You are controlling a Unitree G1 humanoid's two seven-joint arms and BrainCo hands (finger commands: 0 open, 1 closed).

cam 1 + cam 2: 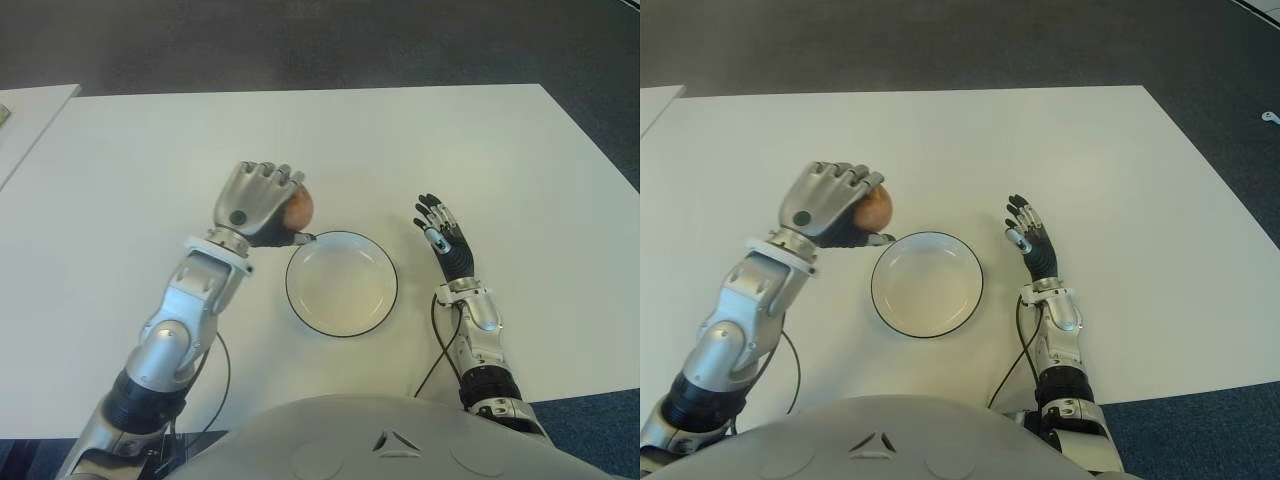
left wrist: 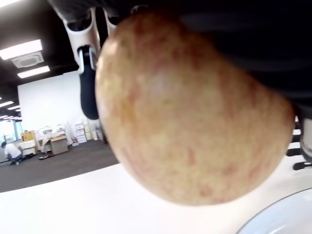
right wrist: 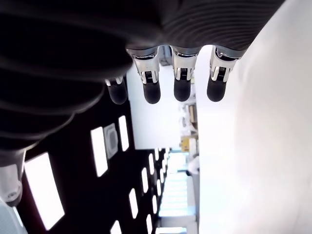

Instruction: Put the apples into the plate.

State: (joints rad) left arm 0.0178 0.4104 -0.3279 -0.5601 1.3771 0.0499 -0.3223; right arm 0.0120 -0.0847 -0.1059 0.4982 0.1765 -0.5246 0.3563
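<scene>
My left hand (image 1: 262, 203) is shut on a red-yellow apple (image 1: 298, 208), held just left of and beyond the far-left rim of the white plate (image 1: 341, 318). The apple (image 2: 185, 117) fills the left wrist view, with fingers (image 2: 87, 73) curled over it and the plate's rim (image 2: 278, 214) showing below. The plate (image 1: 927, 315) has a dark rim and nothing in it. My right hand (image 1: 440, 232) shows to the right of the plate, fingers (image 3: 181, 85) straight and spread, holding nothing.
The white table (image 1: 130, 170) stretches around the plate. A second white surface (image 1: 25, 115) shows at the far left edge. A cable (image 1: 435, 370) runs along the right forearm. Dark floor (image 1: 320, 40) lies beyond the table.
</scene>
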